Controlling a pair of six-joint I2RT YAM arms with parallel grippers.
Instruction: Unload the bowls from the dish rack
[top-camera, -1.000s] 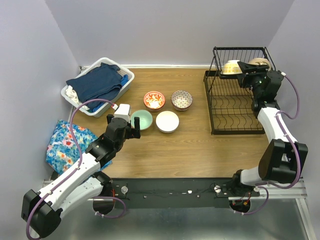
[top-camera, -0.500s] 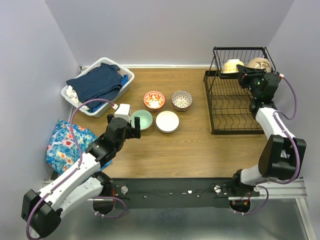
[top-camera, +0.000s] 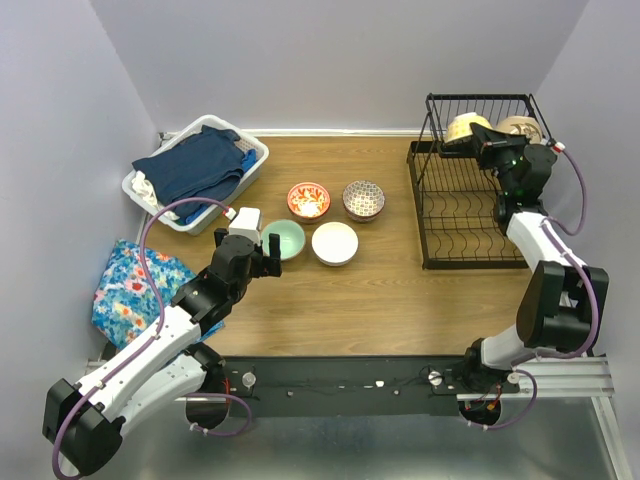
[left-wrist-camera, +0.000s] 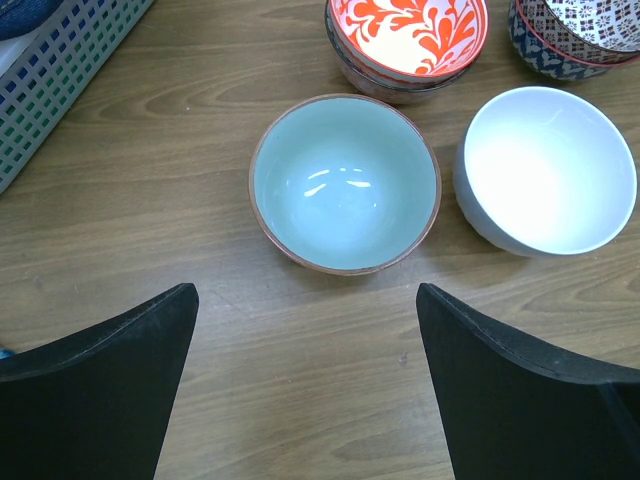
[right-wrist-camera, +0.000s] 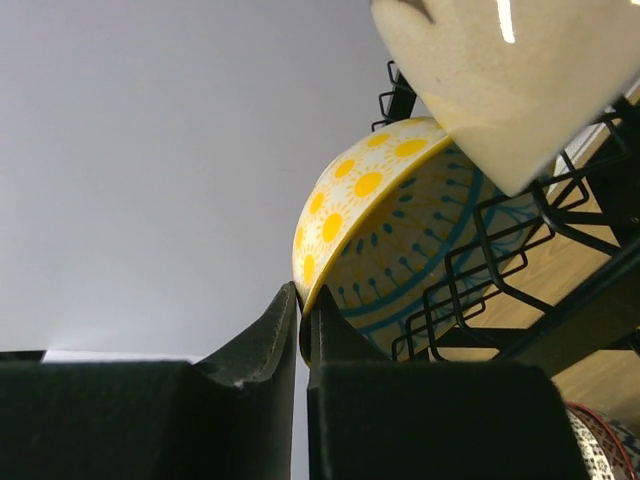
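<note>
Yellow bowl (right-wrist-camera: 385, 230) being pinched in the rack (top-camera: 470, 200)
Right pincer (right-wrist-camera: 303, 310), wider a second ago, is clamping its rim; left pincer (left-wrist-camera: 305, 295) is staying wide open, empty.

Wooden tabletop (top-camera: 400, 290) in full view. Up in the far left corner sits the white laundry basket (top-camera: 258, 152), heaped with dark blue clothes (top-camera: 195, 165). At the left edge, a blue floral cloth (top-camera: 130, 290) lies bunched. Out in the middle, bowls in a tight cluster: red-orange floral bowl (top-camera: 308, 199) and dark patterned bowl (top-camera: 363, 198), each topping a stack, side by side on the far row, mint green bowl (top-camera: 290, 238) and white bowl (top-camera: 334, 243) just nearer. Along the right edge, reaching the far right corner, stands the black dish rack (top-camera: 470, 265).
</note>
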